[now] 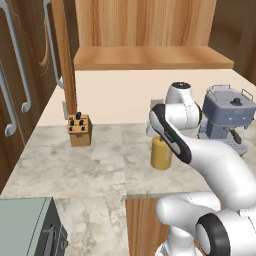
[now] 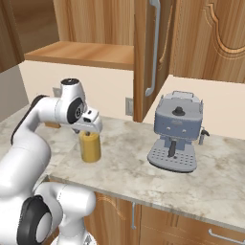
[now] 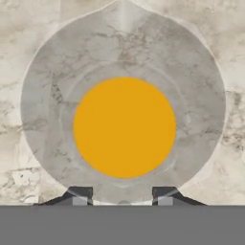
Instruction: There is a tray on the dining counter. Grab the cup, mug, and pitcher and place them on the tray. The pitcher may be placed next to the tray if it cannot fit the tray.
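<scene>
Here the arm is bent over the worktop with its gripper (image 2: 89, 129) set on the top of the pitcher (image 2: 90, 147), a clear cylinder of orange liquid standing upright near the front edge of the worktop, well to the left of the coffee machine (image 2: 175, 136). Looking straight down from the hand, the pitcher's round rim and pouring lip surround the orange disc of juice (image 3: 124, 128), and the two dark fingertips (image 3: 79, 193) sit at the near side of the rim. The jaws stand partly apart; they look set about the rim, but whether they are truly clamped on the glass I cannot tell, since the base stays on the marble.

In the left base view a knife block (image 1: 79, 130) stands toward the back left of the same worktop, well apart from the pitcher.

By my judgement the step in hand is taking hold of the pitcher, the first part of carrying it to the tray. The next move calls for a firm hold on the rim, then a straight lift with the pitcher kept upright so the juice does not spill, before the base drives toward the dining counter.
</scene>
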